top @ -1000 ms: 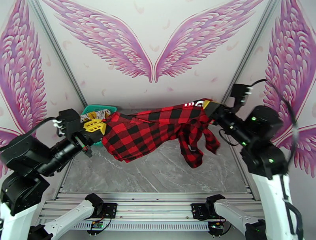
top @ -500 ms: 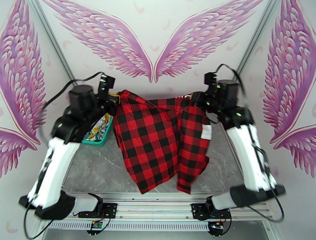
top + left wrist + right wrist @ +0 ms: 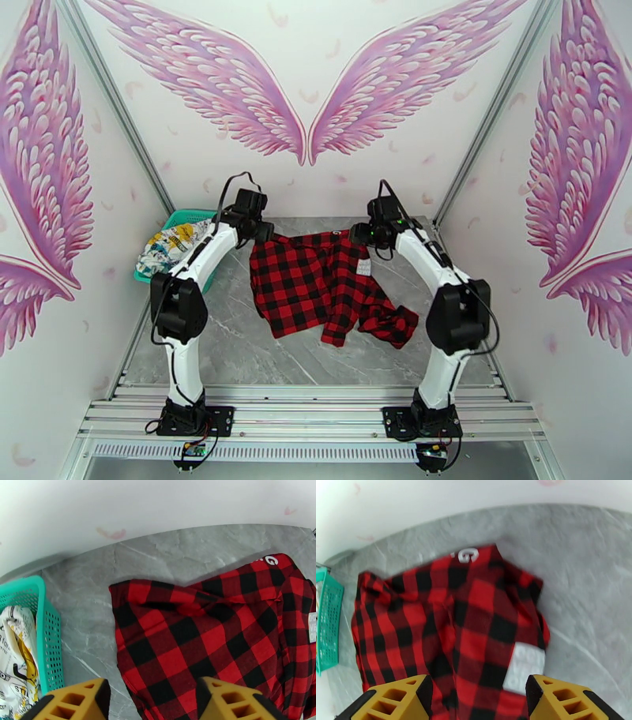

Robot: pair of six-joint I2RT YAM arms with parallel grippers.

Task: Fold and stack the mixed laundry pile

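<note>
Left tool [image 3: 152,701]: open, empty, poised over the far left edge of the plaid garment [image 3: 324,288].
Right tool [image 3: 478,697]: open, empty, over the garment's far right edge.
Plaid garment: spread mid-way across the grey surface [image 3: 261,355], near right part bunched.
White printed garment [image 3: 170,241]: heaped in the teal basket [image 3: 186,215], far left.
</note>
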